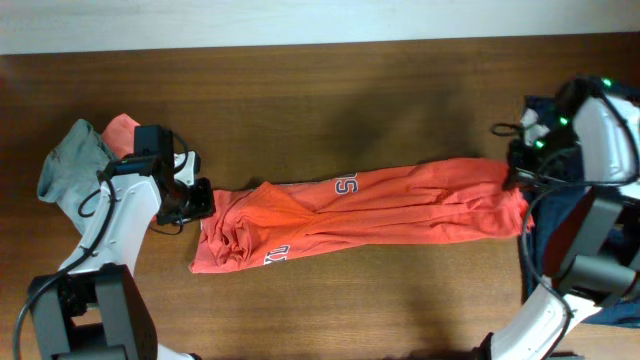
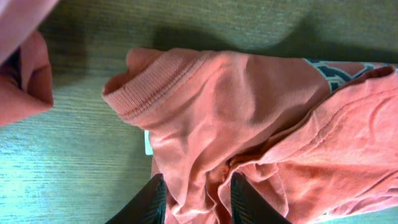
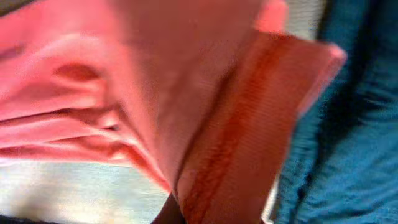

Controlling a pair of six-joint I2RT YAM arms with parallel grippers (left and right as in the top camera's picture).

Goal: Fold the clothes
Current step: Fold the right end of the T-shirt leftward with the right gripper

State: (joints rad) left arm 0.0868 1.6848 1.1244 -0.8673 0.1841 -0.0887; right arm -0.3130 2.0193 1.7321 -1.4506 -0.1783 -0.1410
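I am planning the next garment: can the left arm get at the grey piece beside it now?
Probably not yet: the left gripper hovers over the orange T-shirt and points away from the grey piece. Nothing else seems to block it.

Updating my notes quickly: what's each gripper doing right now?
Left gripper: part open over the orange T-shirt near its collar.
Right gripper: closed on the shirt's opposite end.

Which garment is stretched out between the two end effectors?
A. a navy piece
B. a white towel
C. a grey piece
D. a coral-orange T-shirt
D: the coral-orange T-shirt runs from the left end effector to the right end effector, while the grey piece and the navy piece lie off at the sides.
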